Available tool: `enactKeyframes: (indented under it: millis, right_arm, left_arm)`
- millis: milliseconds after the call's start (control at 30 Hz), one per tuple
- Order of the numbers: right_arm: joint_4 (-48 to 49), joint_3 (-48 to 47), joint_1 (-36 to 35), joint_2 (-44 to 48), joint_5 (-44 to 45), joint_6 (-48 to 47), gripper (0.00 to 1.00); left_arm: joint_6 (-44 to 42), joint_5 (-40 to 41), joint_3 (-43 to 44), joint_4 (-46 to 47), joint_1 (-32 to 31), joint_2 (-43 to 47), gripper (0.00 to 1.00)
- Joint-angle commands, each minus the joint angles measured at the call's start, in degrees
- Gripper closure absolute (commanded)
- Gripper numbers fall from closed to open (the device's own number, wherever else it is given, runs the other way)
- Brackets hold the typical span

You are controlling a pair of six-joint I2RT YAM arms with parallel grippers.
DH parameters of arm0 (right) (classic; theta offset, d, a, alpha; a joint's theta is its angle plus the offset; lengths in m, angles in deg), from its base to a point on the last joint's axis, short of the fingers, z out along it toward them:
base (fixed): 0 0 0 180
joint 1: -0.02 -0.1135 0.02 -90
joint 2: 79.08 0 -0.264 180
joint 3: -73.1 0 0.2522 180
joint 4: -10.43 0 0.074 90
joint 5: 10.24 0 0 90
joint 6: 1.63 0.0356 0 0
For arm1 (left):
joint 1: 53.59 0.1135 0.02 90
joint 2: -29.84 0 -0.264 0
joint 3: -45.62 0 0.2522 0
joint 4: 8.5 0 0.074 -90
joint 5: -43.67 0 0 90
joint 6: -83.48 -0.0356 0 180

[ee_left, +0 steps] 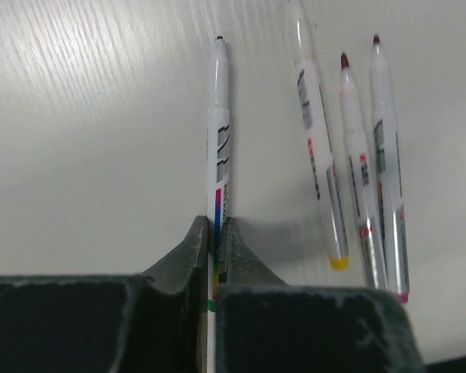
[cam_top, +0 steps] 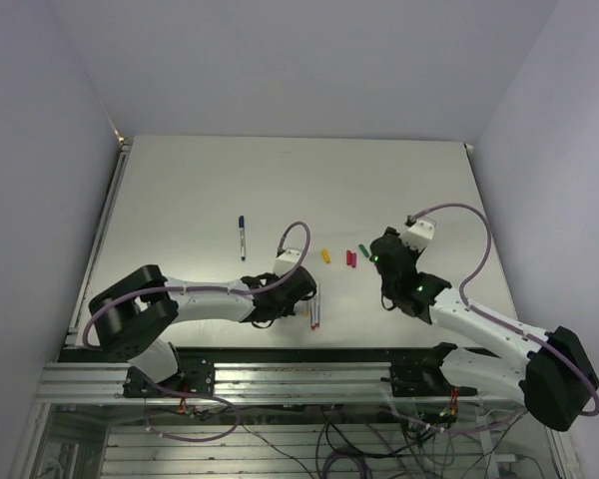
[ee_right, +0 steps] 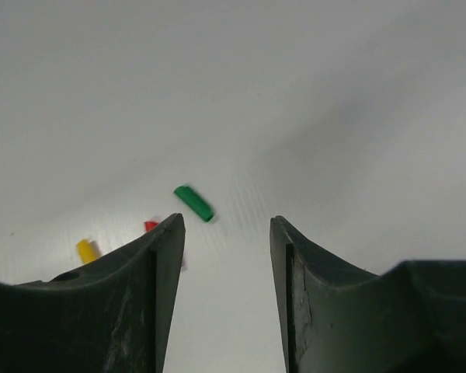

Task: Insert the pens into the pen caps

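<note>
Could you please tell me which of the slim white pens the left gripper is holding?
The leftmost slim white pen in the left wrist view: the left gripper is shut on its barrel, while the other three pens lie loose beside it.

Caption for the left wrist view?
Left tool shut on one pen; three other pens lie on the table alongside.

Far table [cam_top: 299,170]: open, free to cross.
Left gripper [ee_left: 216,227]: three loose pens [ee_left: 357,194] lie close together near the held pen [ee_left: 218,140]; its other side is free.
Right gripper [ee_right: 227,221]: bare table between the jaws; green cap [ee_right: 193,203] just ahead of one jaw tip, red cap [ee_right: 151,225] and yellow cap [ee_right: 87,250] further that way.
Left-centre: lone pen [cam_top: 242,239], well apart.
</note>
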Motion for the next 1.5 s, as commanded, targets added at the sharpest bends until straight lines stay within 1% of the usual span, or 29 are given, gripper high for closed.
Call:
enactKeyframes:
  millis: [0,33,100,167,267,333,500,667,967,1133,1467]
  right_arm:
    - [3.84,-2.67,11.14,-3.59,-12.96,-6.3,0.52]
    - [4.2,-3.43,14.24,-4.96,-18.29,-7.27,0.52]
    - [4.3,-5.25,19.19,-8.37,-23.68,-9.54,0.5]
    - [4.21,-7.42,20.97,-12.64,-27.28,-12.93,0.49]
    - [3.63,-11.06,21.2,-18.97,-30.27,-17.4,0.46]
    - [4.24,-12.27,21.2,-22.03,-31.34,-19.4,0.46]
    - [6.41,-13.45,21.2,-26.89,-34.03,-23.18,0.46]
    - [7.21,-14.09,21.12,-30.0,-36.92,-25.15,0.48]
    - [9.2,-13.2,21.03,-30.46,-40.61,-27.34,0.5]
    - [9.07,-14.05,20.95,-32.38,-40.82,-27.75,0.52]
    - [9.17,-15.08,19.69,-35.45,-40.18,-28.26,0.53]
  left_arm:
    - [-0.94,-4.83,-3.76,0.15,-0.16,4.77,0.93]
    - [-0.85,-4.6,-4.2,0.24,-0.13,6.08,0.93]
    - [-0.77,-3.92,-5.12,0.42,-0.29,8.48,0.93]
    - [-0.83,-3.36,-5.5,-0.14,-0.49,10.91,0.93]
    - [-1.06,-2.54,-4.81,-2.03,-1.07,14.42,0.93]
    - [-1.23,-1.92,-4.31,-3.1,-1.57,16.84,0.93]
    - [-0.83,-2.04,-4.89,-4.23,-2.14,22.82,0.93]
    - [0.19,-2.84,-7.0,-1.96,-2.14,27.11,0.93]
    - [-0.15,-2.75,-6.72,-1.49,-2.19,26.15,0.93]
    - [0.18,-3.68,-6.92,-0.12,-2.25,25.43,0.93]
    - [0.23,-3.2,-7.18,-0.64,-2.14,25.7,0.93]
